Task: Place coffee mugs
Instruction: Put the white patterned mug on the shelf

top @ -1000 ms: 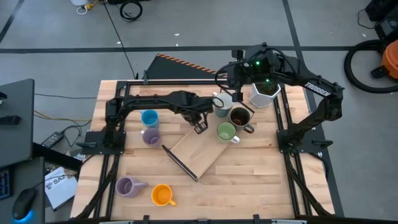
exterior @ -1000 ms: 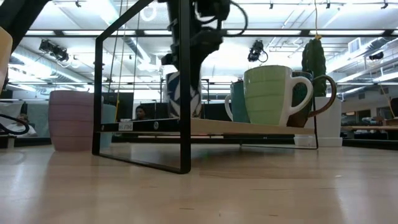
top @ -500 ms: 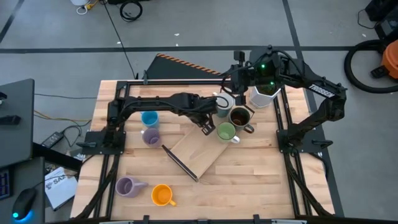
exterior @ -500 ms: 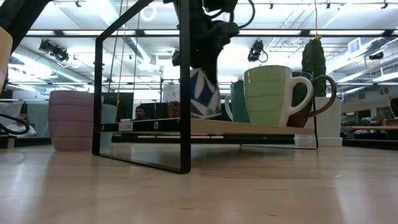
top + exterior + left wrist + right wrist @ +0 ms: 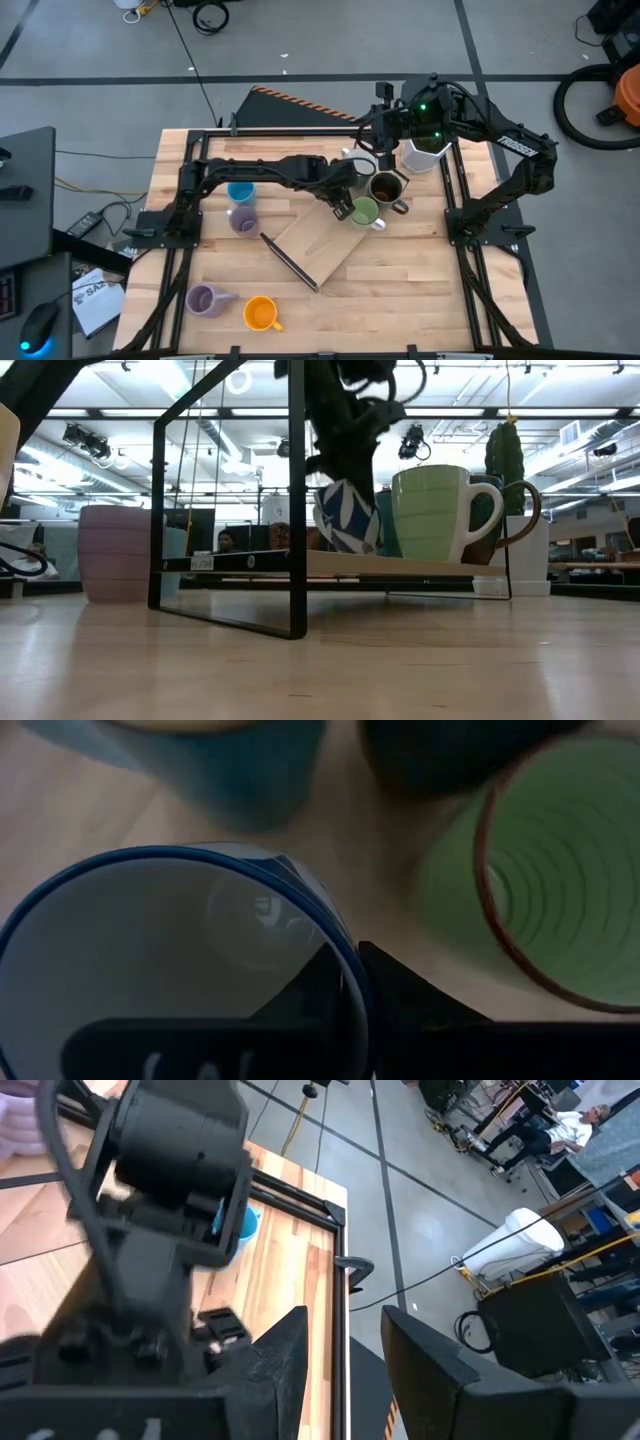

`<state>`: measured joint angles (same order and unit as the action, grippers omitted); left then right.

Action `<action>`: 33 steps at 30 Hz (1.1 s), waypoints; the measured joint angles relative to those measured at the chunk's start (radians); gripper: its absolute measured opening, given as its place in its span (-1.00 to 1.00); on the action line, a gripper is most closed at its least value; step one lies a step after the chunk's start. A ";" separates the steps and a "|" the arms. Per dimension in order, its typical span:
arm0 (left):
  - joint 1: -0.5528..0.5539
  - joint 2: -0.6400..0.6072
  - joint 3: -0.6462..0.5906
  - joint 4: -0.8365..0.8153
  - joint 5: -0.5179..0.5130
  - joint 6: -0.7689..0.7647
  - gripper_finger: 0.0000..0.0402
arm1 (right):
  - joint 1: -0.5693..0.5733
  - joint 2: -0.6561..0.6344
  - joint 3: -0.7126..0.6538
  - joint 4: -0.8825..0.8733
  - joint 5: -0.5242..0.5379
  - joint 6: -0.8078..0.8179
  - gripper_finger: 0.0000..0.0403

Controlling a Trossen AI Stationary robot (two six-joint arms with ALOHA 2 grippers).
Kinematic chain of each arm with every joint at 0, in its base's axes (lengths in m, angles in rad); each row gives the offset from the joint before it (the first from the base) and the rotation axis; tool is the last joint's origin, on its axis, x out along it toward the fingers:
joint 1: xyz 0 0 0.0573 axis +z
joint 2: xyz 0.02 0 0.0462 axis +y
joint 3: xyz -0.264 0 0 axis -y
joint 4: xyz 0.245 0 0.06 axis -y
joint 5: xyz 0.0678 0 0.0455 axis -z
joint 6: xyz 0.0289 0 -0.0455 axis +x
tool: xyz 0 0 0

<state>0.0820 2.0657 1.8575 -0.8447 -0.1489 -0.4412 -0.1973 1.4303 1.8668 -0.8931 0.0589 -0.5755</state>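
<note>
My left gripper (image 5: 343,196) is shut on a white mug with a blue pattern (image 5: 346,516), which it holds over the wooden rack board (image 5: 318,243) beside the green mug (image 5: 364,211). A dark brown mug (image 5: 386,187) and a teal-grey mug (image 5: 357,168) stand on the board next to the green one. The bright blue mug (image 5: 240,190), two lavender mugs (image 5: 243,220) (image 5: 205,299) and the orange mug (image 5: 260,314) stand on the table. My right gripper (image 5: 345,1355) is open and waits high near the far edge. My left gripper grips the patterned mug's rim (image 5: 352,982), with one finger (image 5: 312,992) inside the mug and one (image 5: 410,1008) outside its wall. It comes from above. The mug hangs tilted below the fingers, its base (image 5: 345,546) just over the board; whether it touches, I cannot tell.
A white faceted pot with a cactus (image 5: 425,150) stands at the far right, behind the mugs. The rack's black frame (image 5: 297,510) stands up at the board's near left edge. Black rails (image 5: 455,200) run along the table's sides. Bare wood lies at the near right.
My left gripper has carried the patterned mug toward the table's right, from beside the rack's frame post to close against the green mug, sinking a little. The mug has tipped further in the hold. My right arm shifted slightly right early on.
</note>
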 joint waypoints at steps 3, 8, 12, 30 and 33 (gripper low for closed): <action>0.001 0.014 -0.001 0.001 0.016 0.006 -0.81 | 0.001 0.000 0.000 -0.004 0.000 -0.002 -0.33; 0.006 0.014 -0.001 0.019 0.026 0.007 -0.81 | 0.001 0.000 0.000 -0.007 0.000 -0.004 -0.33; 0.007 0.014 -0.001 0.025 0.030 0.007 -0.81 | 0.001 0.000 0.000 -0.007 0.000 -0.003 -0.33; 0.006 0.014 -0.001 0.032 0.034 0.034 -0.81 | 0.001 0.000 0.000 -0.007 0.000 0.000 -0.33; 0.006 0.014 -0.001 0.033 0.034 0.035 -0.81 | 0.001 0.000 0.000 -0.007 0.000 -0.001 -0.33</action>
<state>0.0875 2.0800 1.8568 -0.8116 -0.1145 -0.4062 -0.1967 1.4303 1.8668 -0.8997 0.0589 -0.5766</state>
